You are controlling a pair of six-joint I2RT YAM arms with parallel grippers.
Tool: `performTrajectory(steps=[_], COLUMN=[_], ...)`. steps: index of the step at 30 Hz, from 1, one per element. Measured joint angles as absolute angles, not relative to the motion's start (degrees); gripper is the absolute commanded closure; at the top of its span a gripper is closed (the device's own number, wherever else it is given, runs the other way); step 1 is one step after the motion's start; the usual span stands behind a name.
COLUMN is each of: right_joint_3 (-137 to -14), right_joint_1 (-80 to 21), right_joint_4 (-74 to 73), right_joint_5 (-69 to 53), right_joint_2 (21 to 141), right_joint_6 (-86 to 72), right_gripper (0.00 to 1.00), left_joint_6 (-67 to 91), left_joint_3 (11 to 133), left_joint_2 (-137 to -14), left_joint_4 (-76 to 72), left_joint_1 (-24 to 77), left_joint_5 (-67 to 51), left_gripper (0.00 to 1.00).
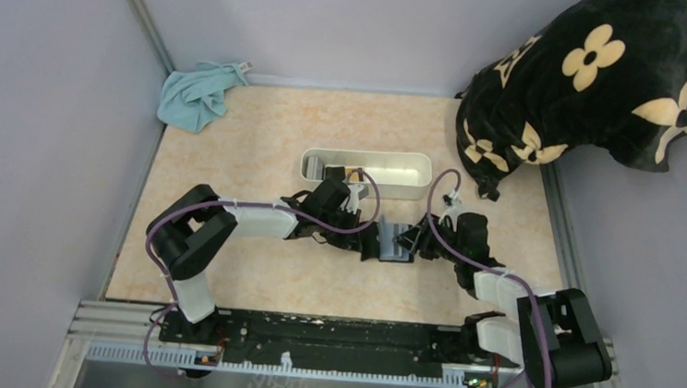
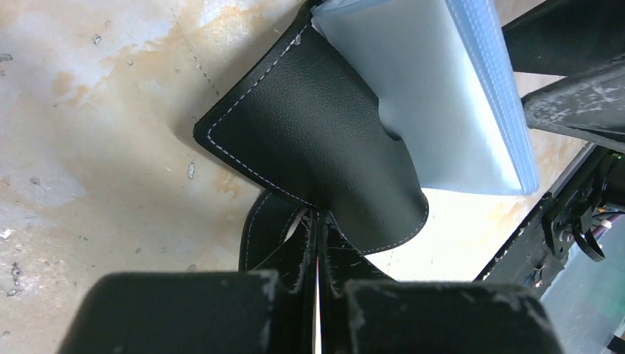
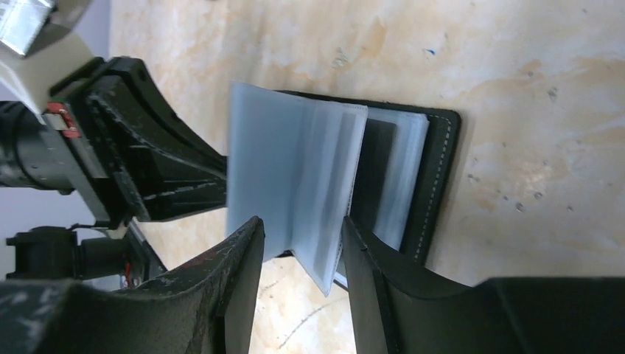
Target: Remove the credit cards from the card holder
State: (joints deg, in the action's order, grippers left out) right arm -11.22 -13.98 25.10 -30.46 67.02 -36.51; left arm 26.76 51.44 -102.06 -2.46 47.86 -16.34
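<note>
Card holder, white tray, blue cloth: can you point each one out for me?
card holder (image 2: 317, 125): left wrist view, on its black stitched cover.
white tray (image 1: 410, 188): top external view, on its near wall.
blue cloth (image 1: 197, 97): top external view, on its crumpled middle.

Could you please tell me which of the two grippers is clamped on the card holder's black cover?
The left gripper: it pinches the stitched black flap of the card holder, whereas the right gripper straddles the pale blue sleeves.
</note>
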Motion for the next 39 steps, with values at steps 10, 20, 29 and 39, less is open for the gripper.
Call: performTrajectory(steps=[10,20,29,39], right_joint_3=[-11.22,-11.40,-13.17,-13.21], right_joint_1=[-14.15,-18.39,-18.70,-13.96], right_joint_4=[29.65,30.41,26.28,24.16], right_joint_5=[-33.67,-34.61,-31.59,-30.63], right_joint_2=[68.20,69.14,67.92,67.24], right_joint_6=[-39.20,-39.66,-38.65,-38.02], right_gripper=[0.56,0.56,0.62,0.95], left_joint_6=[26.76,26.76,26.72,25.32], left_joint_3=[51.24,50.94,48.34,42.28], left_joint_2=[-102.06,-102.06,-99.94,-86.21], left_joint_4=[-2.79,-3.46,-4.89,-8.82], left_joint_1=[47.86,47.86,47.86,47.86], left_joint_5=[-16.43,-16.58,-15.90,-15.18], left_gripper=[1.00,1.00,1.00,1.00])
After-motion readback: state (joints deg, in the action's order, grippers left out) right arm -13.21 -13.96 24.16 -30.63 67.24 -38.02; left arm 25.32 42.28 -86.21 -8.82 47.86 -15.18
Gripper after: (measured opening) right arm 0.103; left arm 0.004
